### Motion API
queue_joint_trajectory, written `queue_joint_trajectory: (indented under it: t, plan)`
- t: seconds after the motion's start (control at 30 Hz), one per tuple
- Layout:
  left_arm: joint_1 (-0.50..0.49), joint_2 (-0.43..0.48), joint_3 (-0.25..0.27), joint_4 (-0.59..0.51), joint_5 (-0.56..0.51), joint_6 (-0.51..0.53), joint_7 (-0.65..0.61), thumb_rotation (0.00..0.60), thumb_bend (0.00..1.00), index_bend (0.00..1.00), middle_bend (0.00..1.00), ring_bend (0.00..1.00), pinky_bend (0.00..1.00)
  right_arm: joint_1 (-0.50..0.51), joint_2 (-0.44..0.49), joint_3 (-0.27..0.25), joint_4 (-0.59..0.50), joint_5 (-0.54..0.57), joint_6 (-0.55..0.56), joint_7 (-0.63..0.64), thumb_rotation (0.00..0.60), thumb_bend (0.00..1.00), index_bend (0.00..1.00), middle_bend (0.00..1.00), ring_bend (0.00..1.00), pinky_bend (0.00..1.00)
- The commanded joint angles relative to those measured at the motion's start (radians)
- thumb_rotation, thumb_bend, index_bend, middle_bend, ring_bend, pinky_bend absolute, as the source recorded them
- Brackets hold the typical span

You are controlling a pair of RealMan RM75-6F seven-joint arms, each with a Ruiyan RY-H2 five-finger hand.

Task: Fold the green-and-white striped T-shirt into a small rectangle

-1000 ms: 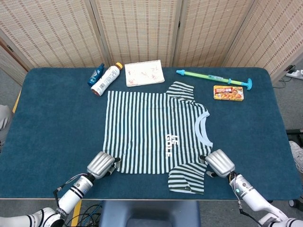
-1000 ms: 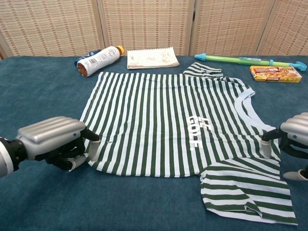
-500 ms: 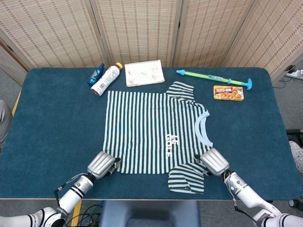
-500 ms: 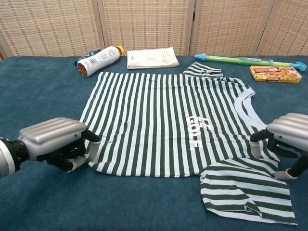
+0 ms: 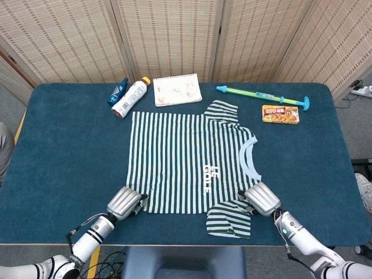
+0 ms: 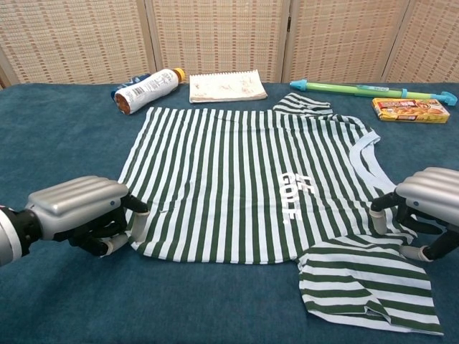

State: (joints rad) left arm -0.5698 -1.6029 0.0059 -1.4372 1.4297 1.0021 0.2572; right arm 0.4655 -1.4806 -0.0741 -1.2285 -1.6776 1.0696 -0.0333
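Note:
The green-and-white striped T-shirt (image 5: 186,163) lies flat on the blue table (image 5: 64,151), collar to the right and hem to the left. Its near sleeve (image 6: 366,283) lies rumpled toward the front edge. My left hand (image 6: 75,211) sits at the near hem corner with its fingers curled, pinching the shirt's edge. My right hand (image 6: 430,201) is at the near shoulder beside the collar. Its curled fingertips (image 6: 378,221) touch the cloth, but whether they grip it is unclear. In the head view the left hand (image 5: 125,202) and right hand (image 5: 263,199) flank the shirt's near edge.
Along the table's back lie a blue bottle (image 5: 117,91), a white bottle (image 5: 131,97), a notebook (image 5: 178,89), a green water gun (image 5: 261,95) and an orange box (image 5: 280,114). Folding screens stand behind the table.
My right hand has moved left onto the shirt's near shoulder and its thumb has drawn in. The left hand and the shirt have stayed put.

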Motion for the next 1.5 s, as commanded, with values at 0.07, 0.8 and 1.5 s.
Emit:
queue_joint_trajectory:
  t: [0.07,0.8,1.5]
  plan:
    - [0.000,0.001,0.000,-0.002,0.001,0.001,0.000,0.600,0.53,0.60,0.96,0.90,1.00,0.002,0.000,-0.002,0.000,0.002,0.000,0.000,0.600,0.30,0.47,0.91,0.99,1.00]
    - [0.007,0.081,0.009,-0.092,0.059,0.032,-0.178,0.600,0.53,0.62,0.96,0.90,1.00,-0.010,0.067,-0.020,-0.126,-0.031,0.097,0.039,0.600,0.52,0.66,0.95,1.00,1.00]
    - [0.066,0.330,0.128,-0.317,0.238,0.144,-0.412,0.600,0.53,0.64,0.96,0.90,1.00,-0.029,0.274,-0.095,-0.411,-0.109,0.158,0.171,0.600,0.52,0.66,0.96,1.00,1.00]
